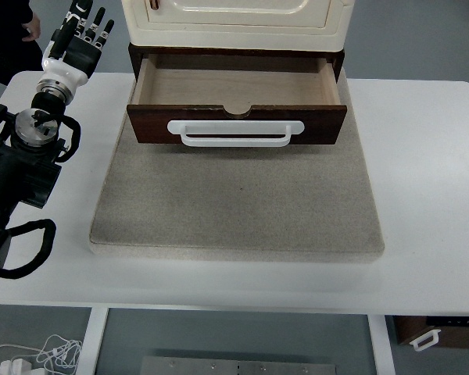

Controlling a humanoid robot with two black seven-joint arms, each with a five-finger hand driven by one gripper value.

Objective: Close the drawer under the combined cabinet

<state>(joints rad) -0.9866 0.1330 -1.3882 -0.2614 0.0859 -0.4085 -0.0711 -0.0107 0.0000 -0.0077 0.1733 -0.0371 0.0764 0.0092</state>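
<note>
Drawer point(236, 94) pulled out from under the cream cabinet point(236, 19), its dark wood front carrying a white handle point(234, 134) — interior bare. Cabinet and drawer rest at the far edge of a grey mat point(234, 203), which lies on a white table point(422, 172). Left hand point(80, 39) hovers past the table's far-left corner, well apart from the drawer, fingers point(98, 19) extended and holding nothing. Grey floor surrounds the table — white cables point(43, 355) lie bottom left.
</note>
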